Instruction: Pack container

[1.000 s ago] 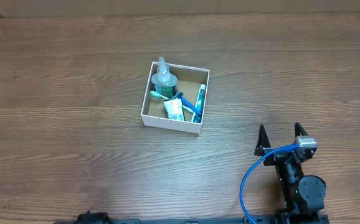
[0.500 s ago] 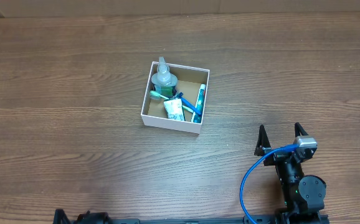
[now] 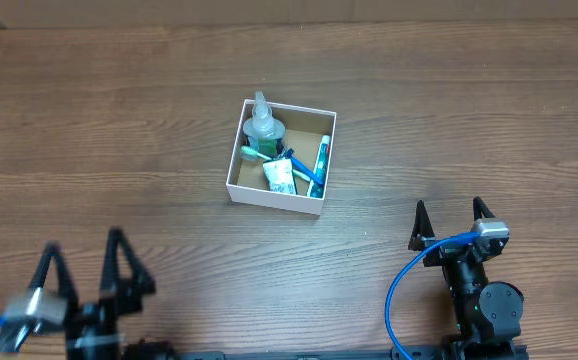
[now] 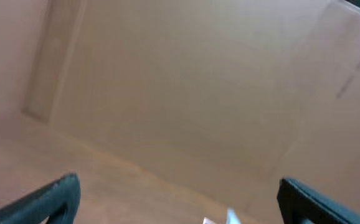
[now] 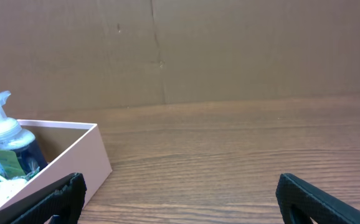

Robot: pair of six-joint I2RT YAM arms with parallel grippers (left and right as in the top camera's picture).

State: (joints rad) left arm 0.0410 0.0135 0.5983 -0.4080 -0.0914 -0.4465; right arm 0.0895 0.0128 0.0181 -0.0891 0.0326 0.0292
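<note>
Evenly, softly lit overhead, with faint shadows beside the container. Smeared and washed pale in the left wrist view; crisp, dimmer in the right.

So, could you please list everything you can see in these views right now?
table: one, brown wood, beneath everything
container: one, white outside, brown inside, table centre
pump bottle: one, clear with blue-green liquid, upright in the container's far-left corner
tube: one, teal, along the container's right wall
packet: one, white and green, by its front wall
cardboard wall: brown, behind the table
cables: two, blue, one on each arm
left gripper: one, black, open, near-left, holding nothing
right gripper: one, black, open, near-right, holding nothing
</note>
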